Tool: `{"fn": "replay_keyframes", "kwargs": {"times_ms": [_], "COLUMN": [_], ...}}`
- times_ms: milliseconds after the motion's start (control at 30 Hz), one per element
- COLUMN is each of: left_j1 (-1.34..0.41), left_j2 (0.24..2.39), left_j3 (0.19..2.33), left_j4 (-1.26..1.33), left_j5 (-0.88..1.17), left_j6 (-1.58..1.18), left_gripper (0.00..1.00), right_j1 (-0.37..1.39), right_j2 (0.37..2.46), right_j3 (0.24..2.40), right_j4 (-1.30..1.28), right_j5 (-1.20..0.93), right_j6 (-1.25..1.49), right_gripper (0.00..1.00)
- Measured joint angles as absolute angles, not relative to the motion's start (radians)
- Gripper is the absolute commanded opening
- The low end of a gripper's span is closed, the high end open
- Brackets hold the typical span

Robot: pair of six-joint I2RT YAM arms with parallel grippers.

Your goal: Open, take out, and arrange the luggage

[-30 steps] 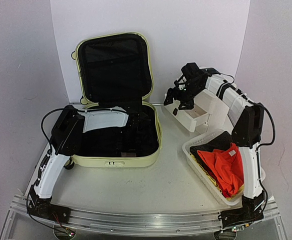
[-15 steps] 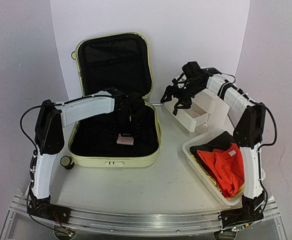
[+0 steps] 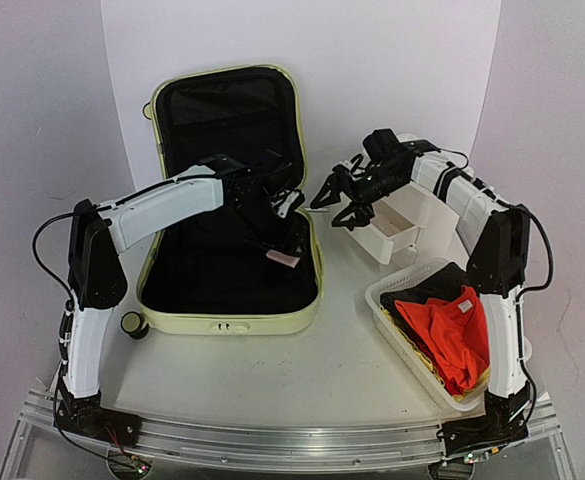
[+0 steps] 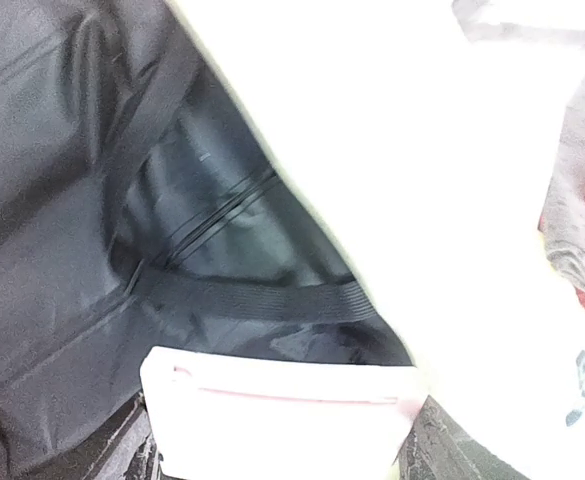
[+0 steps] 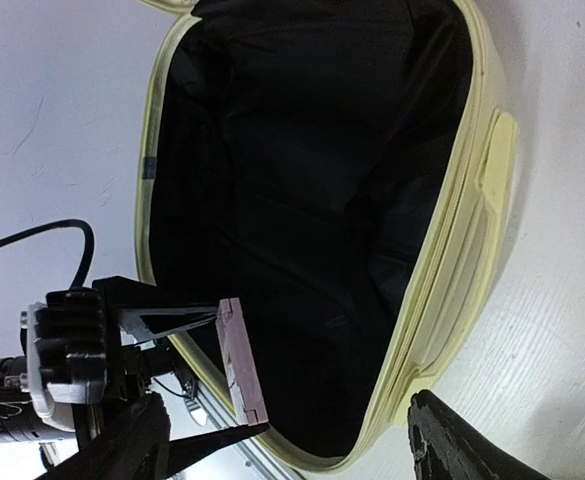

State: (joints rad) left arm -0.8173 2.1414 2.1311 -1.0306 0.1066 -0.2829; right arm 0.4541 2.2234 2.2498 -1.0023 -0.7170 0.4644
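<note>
The luggage (image 3: pixel 232 322) lies open on the table, its pale yellow-green lid upright at the back and its black lining showing. My left gripper (image 3: pixel 280 248) reaches over the right side of the lower shell, shut on a small flat pink box (image 3: pixel 286 260) held above the lining. The left wrist view shows the box (image 4: pixel 282 420) between my fingers, over the lining (image 4: pixel 72 200). My right gripper (image 3: pixel 334 205) is open and empty, just right of the luggage. Its wrist view shows the luggage (image 5: pixel 452 270) and the held box (image 5: pixel 237 350).
A white drawer box (image 3: pixel 402 225) with one drawer pulled out stands behind the right gripper. A white mesh basket (image 3: pixel 387 300) holding orange and black clothes (image 3: pixel 447 330) sits at the front right. A black caster wheel (image 3: pixel 130 323) shows at the luggage's front left corner.
My left arm rose out of the lower shell with the pink box and carried it right, toward the right rim. My right gripper moved left from the drawer box toward the luggage.
</note>
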Motion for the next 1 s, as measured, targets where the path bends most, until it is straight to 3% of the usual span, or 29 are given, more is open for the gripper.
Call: {"fn": "replay_keyframes", "kwargs": {"times_ms": [67,367,1000], "left_j1": [-0.818,-0.815,-0.815], "left_j2": [2.139,2.139,2.075], "left_j3": [2.125,2.122,2.034], "left_j4": [-1.000,-0.907,-0.743], "left_j5": [0.131,0.145,0.103], "left_j6": [-0.243,-0.125,-0.073], "left_gripper": [0.61,0.61,0.60], "right_j1": [0.454,0.454,0.368], "right_j2": [2.225,2.229,2.257], "right_j3": [2.246,2.246,2.181], "right_j4": [-1.008,-1.009,-0.952], "right_j5": [-0.772,-0.985,-0.987], "right_j6": [0.462,0.466,0.512], "right_gripper": [0.77,0.72,0.65]}}
